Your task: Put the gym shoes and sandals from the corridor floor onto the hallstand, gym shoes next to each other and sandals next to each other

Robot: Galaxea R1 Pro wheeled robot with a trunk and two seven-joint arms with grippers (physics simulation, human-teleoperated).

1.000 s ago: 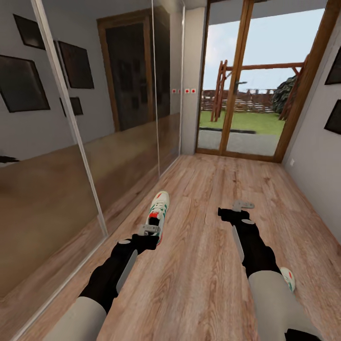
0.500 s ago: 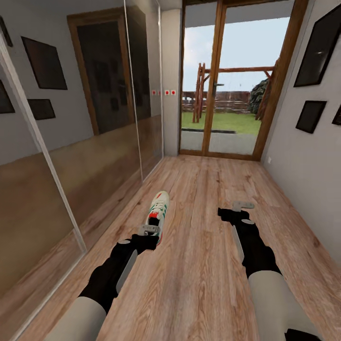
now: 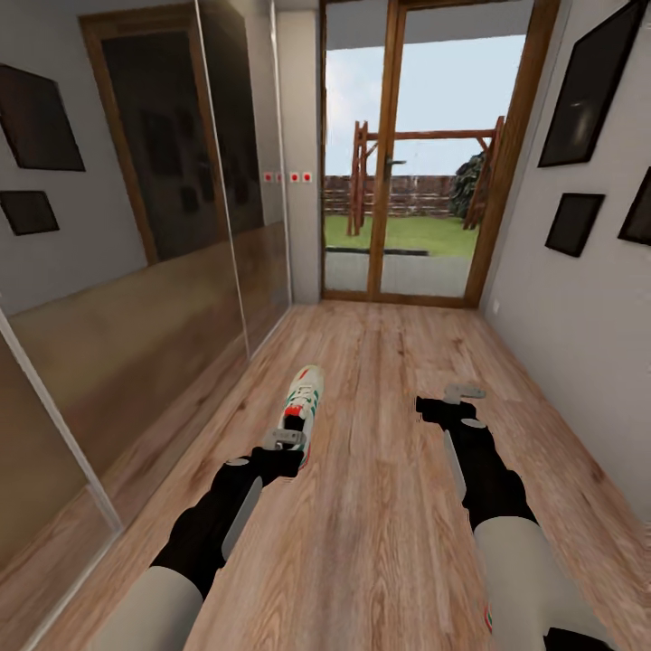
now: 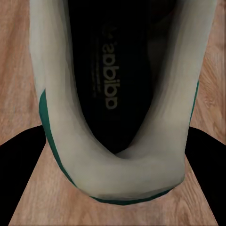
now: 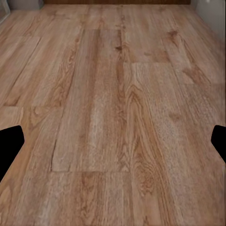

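Cream gym shoe (image 3: 302,409) w/ green stripes & red-orange accents sits heel-first in the left gripper (image 3: 285,440), toe pointing far down the corridor above the wood plank floor (image 3: 389,524); left wrist cam shows its dark insole (image 4: 113,80) close up, black fingers (image 4: 21,155) clamped either side of the heel. Right gripper (image 3: 463,394) hovers to the right, jaws spread wide w/ nothing between, just floorboards. Mirrored wardrobe doors (image 3: 136,298) line the left wall; glass garden door (image 3: 402,172) at far end.

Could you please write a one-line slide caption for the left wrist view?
Left gripper shut on a gym shoe at its heel, insole logo visible, above the corridor floor.
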